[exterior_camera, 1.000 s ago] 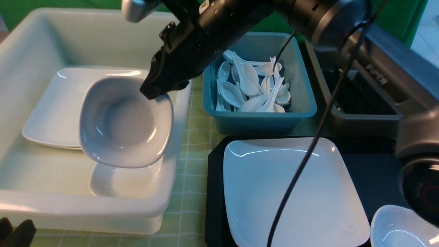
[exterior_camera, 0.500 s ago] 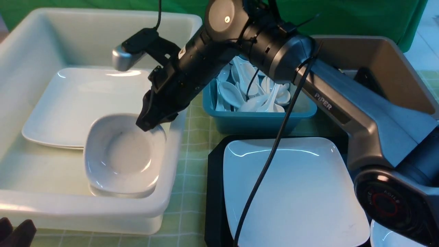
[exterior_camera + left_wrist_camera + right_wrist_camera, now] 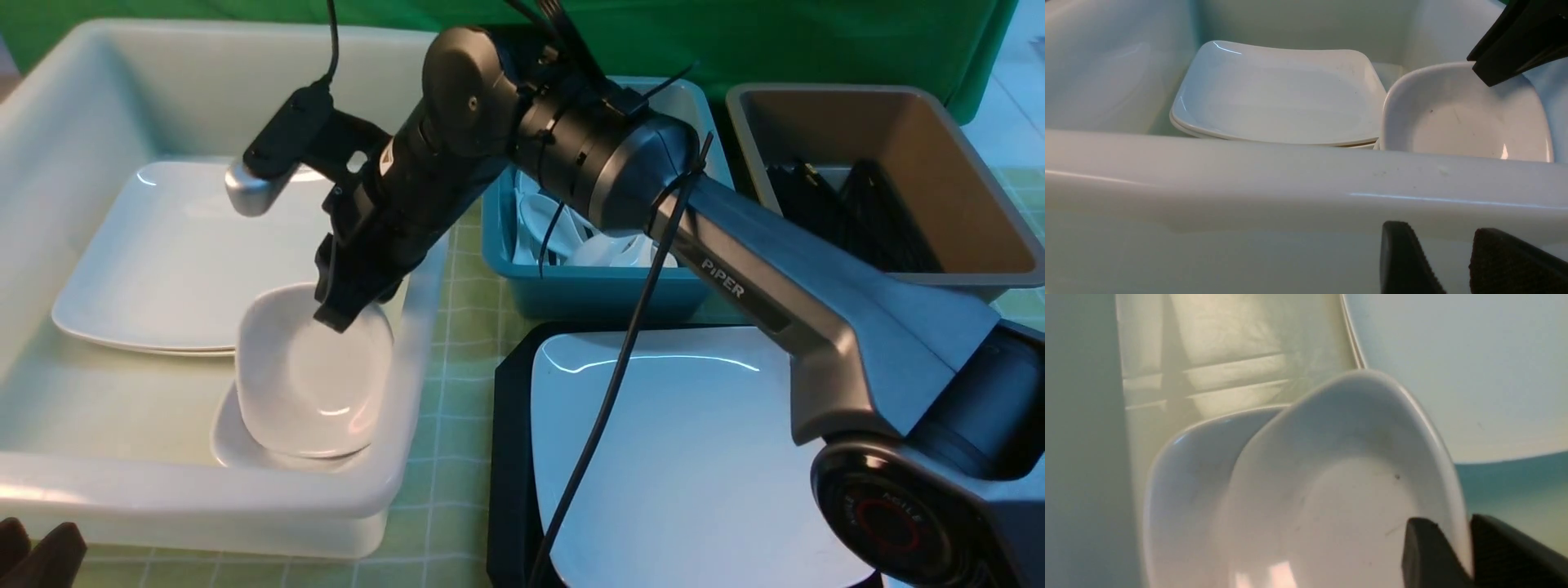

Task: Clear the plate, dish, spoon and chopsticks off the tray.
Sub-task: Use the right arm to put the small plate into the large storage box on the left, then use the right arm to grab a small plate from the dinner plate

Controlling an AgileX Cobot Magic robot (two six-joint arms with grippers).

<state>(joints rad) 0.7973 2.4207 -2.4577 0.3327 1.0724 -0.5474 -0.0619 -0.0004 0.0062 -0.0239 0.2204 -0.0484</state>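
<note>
Green-checked table, white tub: inside the tub, the dish leans tilted on a second dish, its rim between the jaws of the right claw. We cannot tell whether they pinch it; the left claw gapes empty. Released tilted, the dish may slide or chip.

Bins, cloth and backdrop around the work area

Big white tub at left holds a stack of square white plates on its far-left floor and one small deep white dish lying flat at the near right corner, just near of the stack. A teal bin sits right of the tub, far side, with loose white spoons piled in, partly hidden. A grey-brown tub is far right, just beside the teal bin, with a heap of black sticks on its floor. Green checked cloth lies under everything. Green backdrop runs along the far edge.
</note>
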